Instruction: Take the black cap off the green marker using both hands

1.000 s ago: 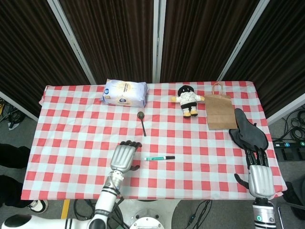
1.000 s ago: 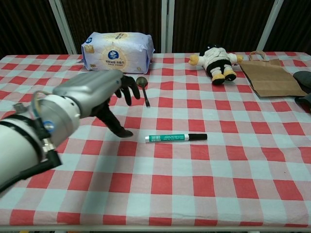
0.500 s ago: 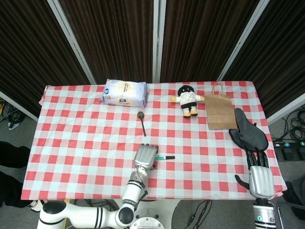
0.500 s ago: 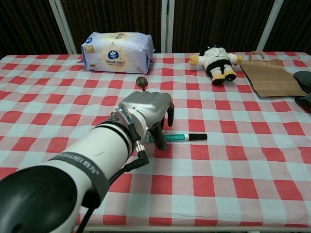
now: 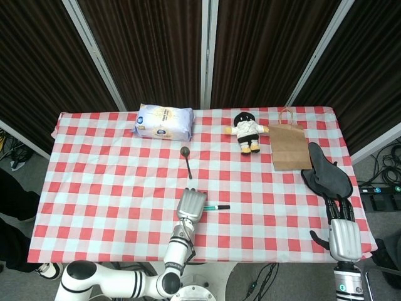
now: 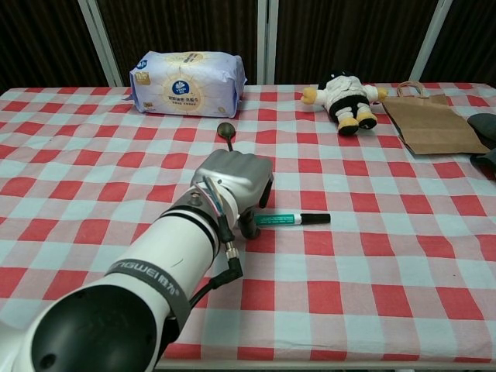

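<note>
Curling tighter since before, left hand (image 6: 232,184) fingers (image 6: 249,225) now half open at the green marker (image 6: 291,219), right hand (image 5: 343,235) released.

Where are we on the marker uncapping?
Done: the left robot hand has reached the green marker and its fingers curl over the green end. In hand: securing that grip, marker on the table. Left: the right robot hand is at the table's edge, and the black cap is still on.

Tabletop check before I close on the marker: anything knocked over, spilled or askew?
Nothing stands out. The green marker lies flat with its black cap on, beside the left hand. The spoon, tissue pack, plush toy and paper bag lie undisturbed.
</note>
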### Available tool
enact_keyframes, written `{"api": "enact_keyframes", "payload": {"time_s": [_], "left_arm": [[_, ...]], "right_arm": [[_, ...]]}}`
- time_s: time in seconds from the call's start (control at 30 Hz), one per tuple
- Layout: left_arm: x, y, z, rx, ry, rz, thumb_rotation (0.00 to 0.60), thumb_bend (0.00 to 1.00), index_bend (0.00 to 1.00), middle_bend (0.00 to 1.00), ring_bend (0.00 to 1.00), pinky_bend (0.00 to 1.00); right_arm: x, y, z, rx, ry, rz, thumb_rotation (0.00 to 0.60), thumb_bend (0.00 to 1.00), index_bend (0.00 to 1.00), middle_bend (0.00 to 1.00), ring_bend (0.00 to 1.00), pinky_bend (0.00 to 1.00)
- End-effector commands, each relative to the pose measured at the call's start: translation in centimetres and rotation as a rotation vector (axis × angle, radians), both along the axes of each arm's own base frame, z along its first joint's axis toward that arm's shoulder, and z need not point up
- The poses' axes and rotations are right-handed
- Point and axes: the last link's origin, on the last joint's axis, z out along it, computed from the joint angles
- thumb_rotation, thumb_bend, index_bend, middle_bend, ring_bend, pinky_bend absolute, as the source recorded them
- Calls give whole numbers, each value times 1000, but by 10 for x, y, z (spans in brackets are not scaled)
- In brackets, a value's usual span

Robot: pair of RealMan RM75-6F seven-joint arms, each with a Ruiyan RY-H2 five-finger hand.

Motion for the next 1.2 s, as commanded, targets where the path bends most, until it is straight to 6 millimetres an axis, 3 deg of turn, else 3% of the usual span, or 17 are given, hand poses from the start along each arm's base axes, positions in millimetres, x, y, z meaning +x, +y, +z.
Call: {"api": "enact_keyframes", "payload": {"time_s": [0.03,0.63,1.07,1.2], "left_arm": [[0,0,-2,-6,3,-2,600,256,452,490,403,438],[-2,-3,-5,-13,0,5,600,344,518,553,462,485],[12,-4,10,9,-101,-40,600,406,567,600,512,534],[20,-4,13,-2,-140,-57,600,406,568,602,514,538]], "right_arm": [[0,0,0,0,0,0,600,16,52,151,0,0],[-3,-1,-2,7,-4,-13,600,17,52,152,0,0],[5,-6,-4,21,4,19,600,18,53,158,0,0],[16,-16,-5,33,27,65,600,24,140,196,0,0]]}}
